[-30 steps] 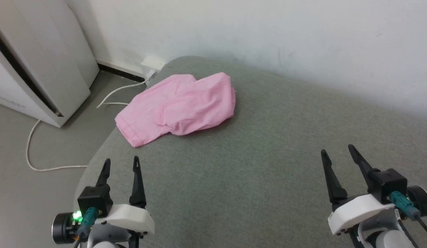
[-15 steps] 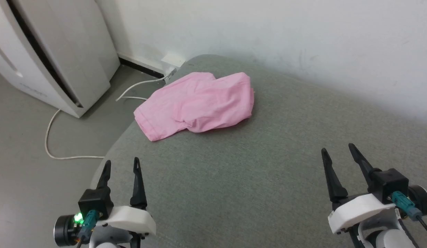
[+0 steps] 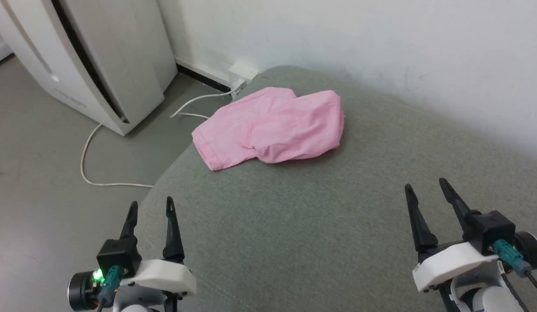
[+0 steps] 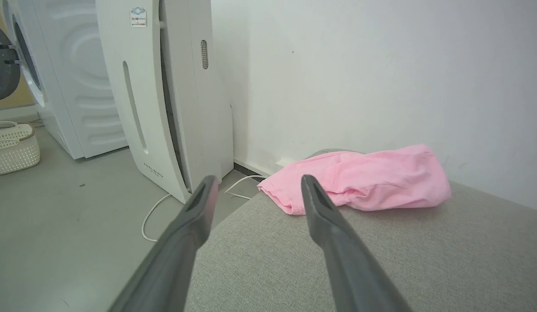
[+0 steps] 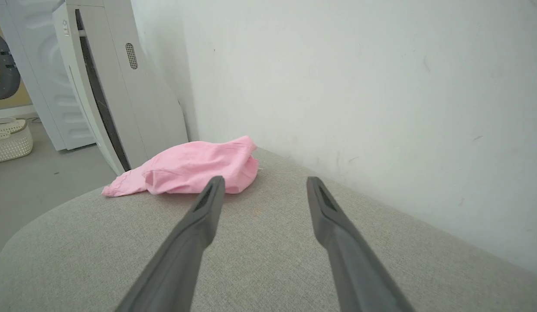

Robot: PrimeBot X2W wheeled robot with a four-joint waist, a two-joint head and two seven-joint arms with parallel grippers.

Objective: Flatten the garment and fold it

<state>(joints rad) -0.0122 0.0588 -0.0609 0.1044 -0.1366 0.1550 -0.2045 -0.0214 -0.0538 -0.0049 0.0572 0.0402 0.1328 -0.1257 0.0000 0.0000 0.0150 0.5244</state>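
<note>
Pink crumpled cotton shorts (image 3: 270,128) lie bunched on the broad grey upholstered cushion (image 3: 316,225), upper centre of the head view, by its far-left edge. To my eye nothing is flattened or folded yet. The left gripper (image 3: 151,201) and right gripper (image 3: 425,183), in the bottom corners, gape empty, well apart from the cloth.

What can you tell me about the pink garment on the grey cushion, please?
The pink garment looks like thin, soft cotton, light pink all over. It lies in a loose, rumpled heap, partly doubled over itself, with a stitched hem along its near left edge. It rests on the grey cushion, near its far left corner, its left edge at the cushion's rim. Nothing else touches it: the left gripper and right gripper are open and well short of it.
</note>
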